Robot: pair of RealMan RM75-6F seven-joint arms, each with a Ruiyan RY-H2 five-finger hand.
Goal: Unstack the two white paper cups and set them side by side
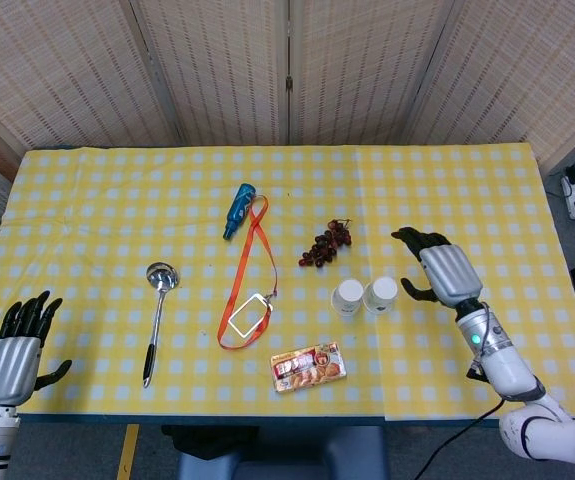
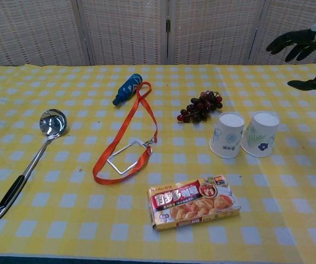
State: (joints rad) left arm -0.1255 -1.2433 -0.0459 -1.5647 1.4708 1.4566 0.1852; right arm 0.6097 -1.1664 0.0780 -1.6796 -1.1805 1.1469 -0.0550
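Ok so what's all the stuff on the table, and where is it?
cups: 2, white with small prints, upside down side by side, right of centre
grapes: 1 bunch, dark red, just behind the cups
lanyard: 1, orange with a clear badge holder, centre
bottle: 1, blue, lying at the lanyard's far end
ladle: 1, silver with a black handle, left
snack box: 1, red and yellow, front centre
tablecloth: 1, yellow and white checks
left hand: 1, silver and black, front left corner, open
right hand: 1, silver and black, right of the cups, open
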